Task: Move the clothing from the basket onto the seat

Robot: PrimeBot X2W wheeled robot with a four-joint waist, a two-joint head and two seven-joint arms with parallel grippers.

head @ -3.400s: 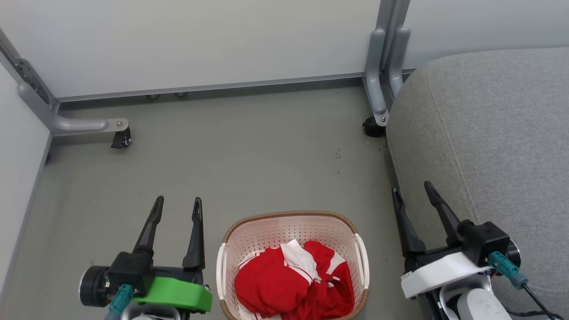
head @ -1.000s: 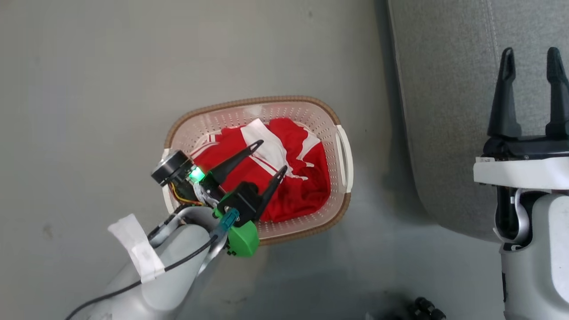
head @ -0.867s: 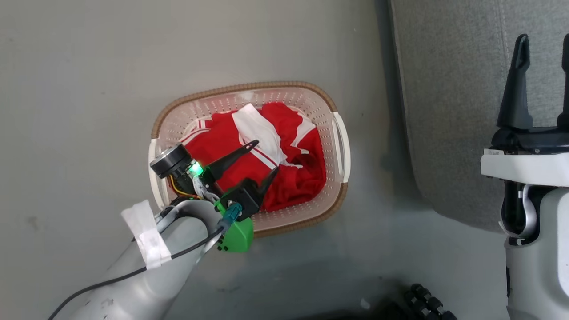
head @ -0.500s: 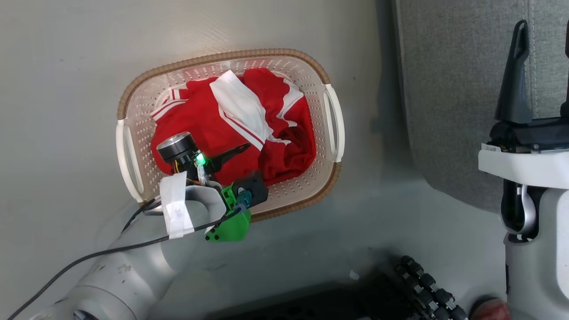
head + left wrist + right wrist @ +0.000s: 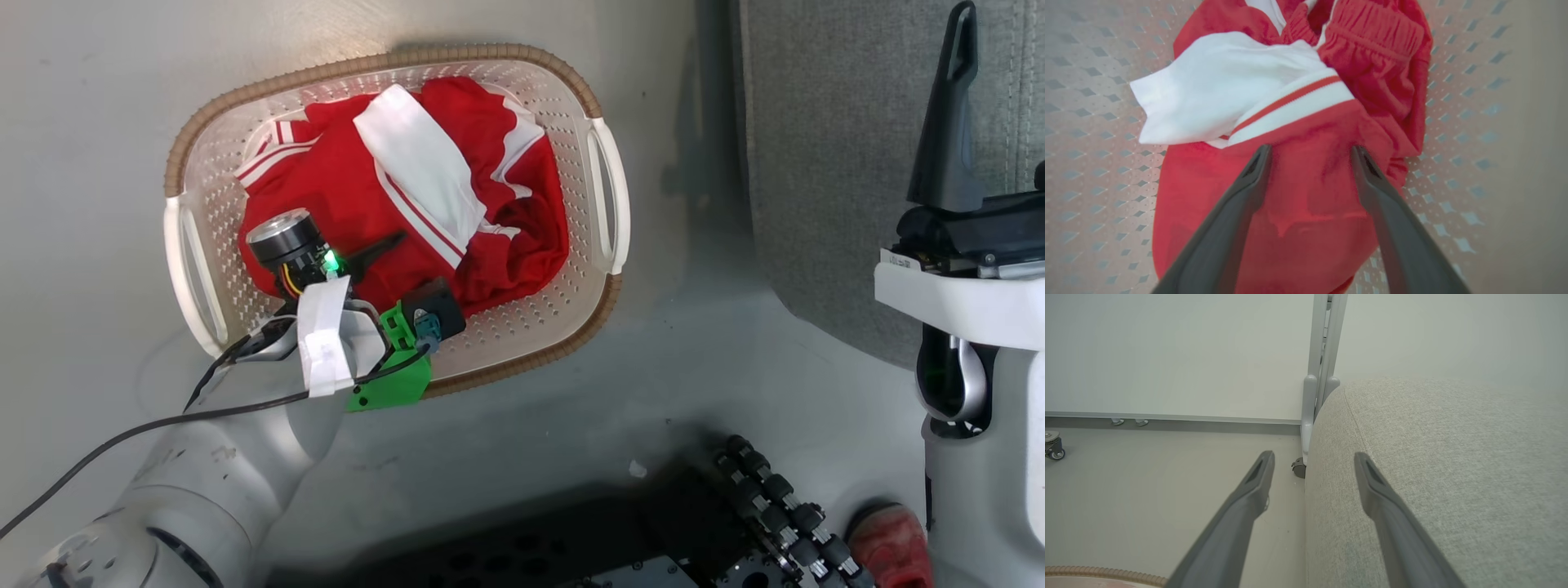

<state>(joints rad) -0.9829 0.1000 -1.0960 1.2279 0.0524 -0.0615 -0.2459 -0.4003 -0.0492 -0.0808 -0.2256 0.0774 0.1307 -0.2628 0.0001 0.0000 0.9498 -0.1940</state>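
Our left gripper [image 5: 1311, 151] has dropped into the basket [image 5: 522, 61]. Its fingers are spread wide, tips just above the clothing [image 5: 1310, 196], with red fabric between them and nothing pinched yet. The whole bundle lies in the basket. Our right gripper [image 5: 1312, 457] hangs spread and empty, the seat [image 5: 1453, 457] under its right finger.

A lab or test bay staged as a home corner. Pale partition panels [image 5: 1167, 355] on a grey metal post [image 5: 1323, 343] with a caster [image 5: 1299, 468] stand behind the seat [image 5: 1433, 457]. Beside the seat, bare grey floor [image 5: 1147, 477] carries a basket [image 5: 375, 61] of clothing [image 5: 343, 180]. A second caster [image 5: 1052, 446] sits far left of the seat.
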